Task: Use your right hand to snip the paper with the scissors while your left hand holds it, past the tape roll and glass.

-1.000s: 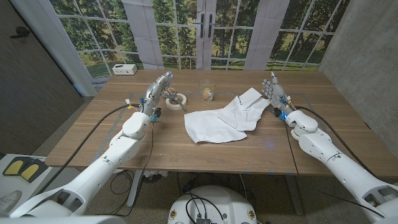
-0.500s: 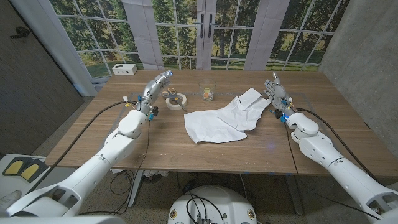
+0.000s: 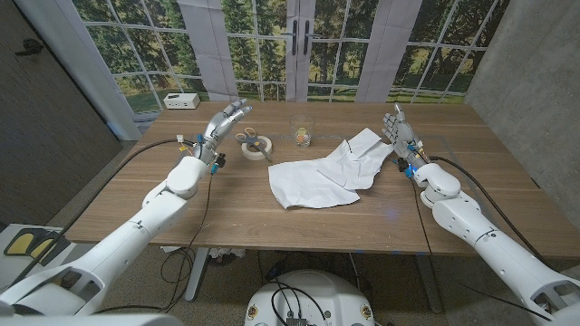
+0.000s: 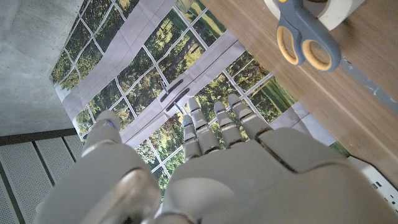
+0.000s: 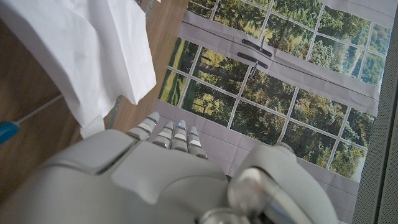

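Head view shows the job barely begun: nothing is picked up and nothing is cut. The paper [image 3: 323, 172], a crumpled white sheet, lies loose across the middle of the worktop [image 3: 227, 213], with no snip visible along any edge that shows. The scissors [image 3: 248, 140], with a grey and yellow handle, rest on top of the tape roll [image 3: 258, 148] toward the far left; the left wrist view shows the scissors [image 4: 303, 38] lying across the roll [image 4: 326, 7], untouched. The glass [image 3: 302, 132] stands upright near the far edge, between the tape roll and the raised corner of the paper.

The left hand [image 3: 227, 120] hangs above the worktop just beside the scissors and roll, fingers apart and holding nothing; its own wrist view shows the left hand [image 4: 217, 155] released, with fingers [image 4: 202, 134] reaching out straight. The right hand [image 3: 396, 131] stands at the paper's right edge, close to the folded corner, also released and grasping nothing; in the right wrist view the right hand [image 5: 168, 168] sits just beside the sheet [image 5: 87, 56], apart from it.

By my reading each hand is nearest its own item: the left must get the scissors, which lie on its side of the glass, and the right must take the paper. All steps remain: gripping the scissors, lifting and steadying the sheet, and the cut itself.
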Available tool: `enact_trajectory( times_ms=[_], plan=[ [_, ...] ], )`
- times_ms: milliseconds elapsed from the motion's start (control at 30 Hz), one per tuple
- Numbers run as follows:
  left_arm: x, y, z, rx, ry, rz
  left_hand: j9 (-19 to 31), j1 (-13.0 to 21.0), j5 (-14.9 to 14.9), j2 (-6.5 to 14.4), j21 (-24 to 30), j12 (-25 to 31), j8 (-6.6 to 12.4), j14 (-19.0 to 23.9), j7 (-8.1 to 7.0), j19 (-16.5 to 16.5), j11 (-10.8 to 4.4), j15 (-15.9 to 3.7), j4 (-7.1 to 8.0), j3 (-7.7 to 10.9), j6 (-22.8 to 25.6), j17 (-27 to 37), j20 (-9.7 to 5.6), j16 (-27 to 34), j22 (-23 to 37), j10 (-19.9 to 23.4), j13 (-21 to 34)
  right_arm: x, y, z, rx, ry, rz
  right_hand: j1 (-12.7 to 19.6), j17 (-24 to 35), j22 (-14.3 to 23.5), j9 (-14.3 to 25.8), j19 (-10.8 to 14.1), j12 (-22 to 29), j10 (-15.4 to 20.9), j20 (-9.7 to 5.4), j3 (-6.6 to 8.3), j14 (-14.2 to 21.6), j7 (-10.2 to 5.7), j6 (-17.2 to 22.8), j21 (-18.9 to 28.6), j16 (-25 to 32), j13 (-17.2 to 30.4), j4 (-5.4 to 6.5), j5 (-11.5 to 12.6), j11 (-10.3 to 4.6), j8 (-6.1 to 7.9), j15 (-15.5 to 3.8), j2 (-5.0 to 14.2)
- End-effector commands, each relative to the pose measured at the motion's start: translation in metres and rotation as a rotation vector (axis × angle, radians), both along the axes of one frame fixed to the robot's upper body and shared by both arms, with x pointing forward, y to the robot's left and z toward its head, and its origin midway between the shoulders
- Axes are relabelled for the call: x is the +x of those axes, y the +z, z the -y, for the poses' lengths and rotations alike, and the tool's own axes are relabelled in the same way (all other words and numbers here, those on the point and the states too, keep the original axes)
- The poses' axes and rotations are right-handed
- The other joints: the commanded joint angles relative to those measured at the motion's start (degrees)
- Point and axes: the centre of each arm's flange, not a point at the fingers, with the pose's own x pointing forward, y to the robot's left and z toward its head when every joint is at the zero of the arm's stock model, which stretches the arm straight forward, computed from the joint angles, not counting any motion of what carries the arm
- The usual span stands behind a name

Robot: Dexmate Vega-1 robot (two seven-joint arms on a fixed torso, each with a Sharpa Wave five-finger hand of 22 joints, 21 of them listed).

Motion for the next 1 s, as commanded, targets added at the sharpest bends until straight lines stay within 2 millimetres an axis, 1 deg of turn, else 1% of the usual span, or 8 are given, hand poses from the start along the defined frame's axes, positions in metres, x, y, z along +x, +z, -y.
enact_trajectory(
  times_ms=[33,200,267,333,400,600,900,1000],
  plan=[
    [-0.005,0.010,-0.003,0.121,0.093,0.041,0.19,0.75,0.57,0.03,-0.15,-0.20,0.64,0.43,-0.13,0.55,0.19,-8.64,0.05,0.29,0.82,0.30,-4.29,-0.19,0.16,0.08,0.07,-0.003,0.004,-0.002,-0.014,-0.010,0.007,0.51,0.19,0.27,0.14,-0.24,0.13,0.25,-0.28,-0.09,-0.17,-0.06,0.40,-0.15,0.27,0.23,-0.34,0.24,0.15,0.24,-0.57,-0.04],
    [-0.008,0.015,-0.002,0.172,0.130,0.057,0.19,1.13,0.83,-0.14,-0.31,-0.60,0.65,0.04,-0.47,0.26,0.26,-8.40,-0.04,0.34,0.96,0.30,-3.98,-0.39,0.15,-0.50,0.08,-0.004,0.006,0.000,-0.016,-0.013,0.006,0.61,0.19,0.27,0.14,-0.24,0.11,0.24,-0.26,-0.07,-0.17,-0.10,0.41,-0.26,0.26,0.23,-0.40,0.27,0.24,0.23,-0.56,-0.01],
    [-0.010,0.016,-0.001,0.200,0.153,0.071,0.13,1.91,1.38,-0.44,-0.43,-1.03,1.74,-0.50,-0.19,-0.08,0.22,-8.03,-0.14,0.43,4.21,0.33,-3.82,-0.54,0.15,-0.94,0.13,-0.004,0.007,0.001,-0.020,-0.016,0.008,0.66,0.19,0.27,0.14,-0.23,0.10,0.25,-0.25,-0.06,-0.15,-0.11,0.41,-0.32,0.26,0.23,-0.43,0.29,0.20,0.22,-0.57,0.01],
    [-0.011,0.018,-0.001,0.219,0.166,0.077,0.08,2.17,1.64,-0.66,-0.47,-1.03,2.26,-0.62,0.61,-0.21,0.28,-8.34,-0.13,0.39,5.87,0.34,-3.89,-0.54,0.16,-0.68,0.16,-0.003,0.008,0.002,-0.022,-0.018,0.008,0.69,0.19,0.27,0.14,-0.24,0.09,0.24,-0.23,-0.06,-0.16,-0.10,0.42,-0.38,0.25,0.23,-0.45,0.30,0.08,0.21,-0.60,0.00],
    [-0.012,0.020,0.000,0.234,0.174,0.081,0.05,2.28,1.77,-0.79,-0.49,-1.03,2.50,-0.69,0.75,-0.29,0.13,-8.52,-0.13,0.35,6.67,0.35,-3.99,-0.55,0.15,-0.54,0.17,-0.003,0.009,0.003,-0.026,-0.020,0.010,0.71,0.19,0.27,0.14,-0.25,0.08,0.23,-0.21,-0.05,-0.17,-0.10,0.44,-0.41,0.25,0.23,-0.47,0.31,0.07,0.22,-0.60,0.01],
    [-0.014,0.026,0.001,0.255,0.202,0.094,-0.01,2.69,2.21,-1.23,-0.53,-1.13,1.69,-0.78,-0.36,-0.46,-0.24,-8.38,-0.17,0.22,5.24,0.37,-3.95,-0.52,0.15,-0.44,0.23,-0.003,0.010,0.007,-0.018,-0.023,0.007,0.83,0.19,0.28,0.14,-0.30,0.09,0.31,-0.10,-0.02,-0.16,-0.16,0.40,-0.57,0.24,0.23,-0.54,0.35,0.13,0.19,-0.60,0.06],
    [-0.015,0.032,0.003,0.311,0.236,0.114,-0.01,3.24,2.66,-1.47,-0.58,-1.52,1.97,-1.30,-0.75,-0.72,-0.30,-8.35,-0.23,0.20,6.37,0.39,-3.83,-0.64,0.14,-1.18,0.30,-0.003,0.009,0.012,-0.019,-0.026,0.002,0.95,0.19,0.28,0.14,-0.33,0.04,0.28,0.01,0.01,-0.21,-0.14,0.43,-0.79,0.22,0.24,-0.63,0.39,0.08,0.17,-0.61,0.13],
    [-0.015,0.034,0.004,0.326,0.240,0.118,0.00,3.77,2.84,-0.96,-0.59,-1.61,1.83,-1.51,-0.77,-0.83,-0.28,-8.28,-0.23,0.54,6.19,0.40,-3.78,-0.67,0.16,-1.36,0.33,-0.003,0.009,0.013,-0.020,-0.028,0.001,1.00,0.19,0.29,0.14,-0.30,0.03,0.27,0.08,0.02,-0.21,-0.14,0.42,-0.86,0.21,0.24,-0.66,0.41,0.10,0.15,-0.62,0.15]
  ],
)
